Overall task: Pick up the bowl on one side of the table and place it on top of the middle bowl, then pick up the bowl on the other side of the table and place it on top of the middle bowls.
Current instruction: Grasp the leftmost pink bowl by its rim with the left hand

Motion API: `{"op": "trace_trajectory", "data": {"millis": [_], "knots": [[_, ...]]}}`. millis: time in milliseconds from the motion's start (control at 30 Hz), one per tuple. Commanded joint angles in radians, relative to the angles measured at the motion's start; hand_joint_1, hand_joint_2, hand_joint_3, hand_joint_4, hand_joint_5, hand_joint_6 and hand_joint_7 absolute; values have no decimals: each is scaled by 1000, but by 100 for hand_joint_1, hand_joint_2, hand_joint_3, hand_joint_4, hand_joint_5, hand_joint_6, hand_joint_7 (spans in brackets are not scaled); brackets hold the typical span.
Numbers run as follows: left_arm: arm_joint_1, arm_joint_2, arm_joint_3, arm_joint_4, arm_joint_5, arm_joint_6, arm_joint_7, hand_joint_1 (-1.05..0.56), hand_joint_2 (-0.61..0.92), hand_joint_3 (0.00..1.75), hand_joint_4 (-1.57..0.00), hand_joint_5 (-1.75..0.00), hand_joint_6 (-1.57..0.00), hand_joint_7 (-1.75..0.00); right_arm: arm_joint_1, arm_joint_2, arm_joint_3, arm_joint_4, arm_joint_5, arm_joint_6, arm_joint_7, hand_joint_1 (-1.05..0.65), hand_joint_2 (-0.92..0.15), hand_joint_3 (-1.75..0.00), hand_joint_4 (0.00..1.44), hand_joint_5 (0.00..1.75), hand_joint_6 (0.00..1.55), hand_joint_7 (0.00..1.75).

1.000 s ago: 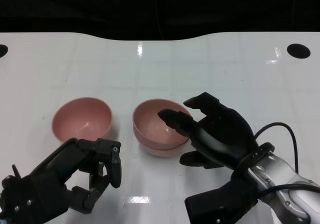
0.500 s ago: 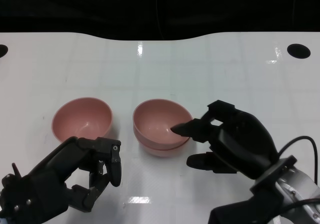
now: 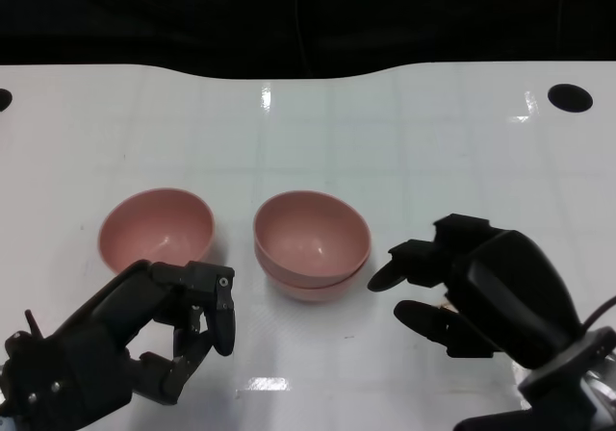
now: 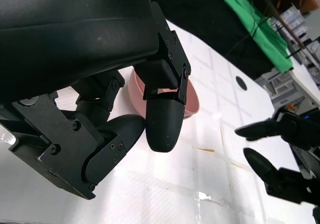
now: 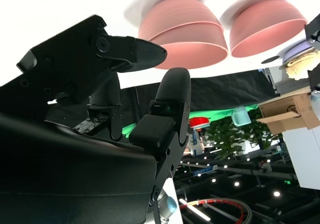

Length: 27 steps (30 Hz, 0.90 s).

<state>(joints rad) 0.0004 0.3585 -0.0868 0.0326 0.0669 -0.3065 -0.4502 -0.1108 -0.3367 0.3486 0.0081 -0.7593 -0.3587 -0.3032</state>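
Showing stacked bowls (image 5: 182, 31) outer sides and open top, right wrist view

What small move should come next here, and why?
Probably the left hand should reach forward to the single pink plastic bowl on the white table. The middle stack of two pink bowls already stands nested, the right hand holds nothing and is apart from it, and the left hand holds nothing just short of the single bowl.
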Motion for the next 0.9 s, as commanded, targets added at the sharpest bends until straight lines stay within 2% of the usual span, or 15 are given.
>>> {"op": "trace_trajectory", "data": {"millis": [33,167,267,300,433,533,633,700,767,900], "knots": [[0,12,10,4,-11,9,0,-13,33,147,-86,-174,-79,-158,88,-35,-56,-84,67,-20,34,-13,-31,-105,84,145,88,89],[6,14,18,-19,-23,48,-3,-15,34,144,-84,-175,-78,-155,151,-45,-91,-117,93,-42,54,-5,-25,-120,94,138,94,91],[5,17,22,-23,-27,55,-2,-13,37,139,-82,-175,-78,-152,175,-49,-106,-126,111,-52,78,-2,-22,-132,98,146,99,93],[3,17,23,-18,-31,48,-3,-13,39,135,-81,-175,-77,-151,180,-50,-110,-130,115,-53,87,-4,-21,-142,99,152,99,100],[-7,20,29,23,-38,-9,-2,-13,46,122,-77,-175,-75,-144,206,-39,-132,-129,153,-64,110,-5,-18,-158,98,168,96,124],[-6,27,36,24,-27,-31,7,-14,54,109,-73,-174,-75,-132,203,-32,-140,-107,157,-66,107,-5,-16,-161,97,174,90,144],[-11,29,44,41,-11,-73,25,-13,63,82,-68,-169,-77,-113,196,-27,-144,-87,146,-50,109,-6,-14,-161,98,175,83,161],[-23,24,49,66,3,-109,42,-16,67,64,-68,-152,-78,-104,189,-25,-145,-69,137,-43,108,-7,-14,-161,98,175,81,165],[-28,25,55,74,22,-122,63,-17,69,58,-70,-142,-79,-100,181,-26,-144,-51,129,-44,106,-7,-14,-161,98,175,80,165],[-42,43,67,107,72,-194,104,-24,77,51,-64,-143,-79,-82,169,-25,-141,-24,120,-47,105,-9,-15,-159,97,175,79,164]]}}
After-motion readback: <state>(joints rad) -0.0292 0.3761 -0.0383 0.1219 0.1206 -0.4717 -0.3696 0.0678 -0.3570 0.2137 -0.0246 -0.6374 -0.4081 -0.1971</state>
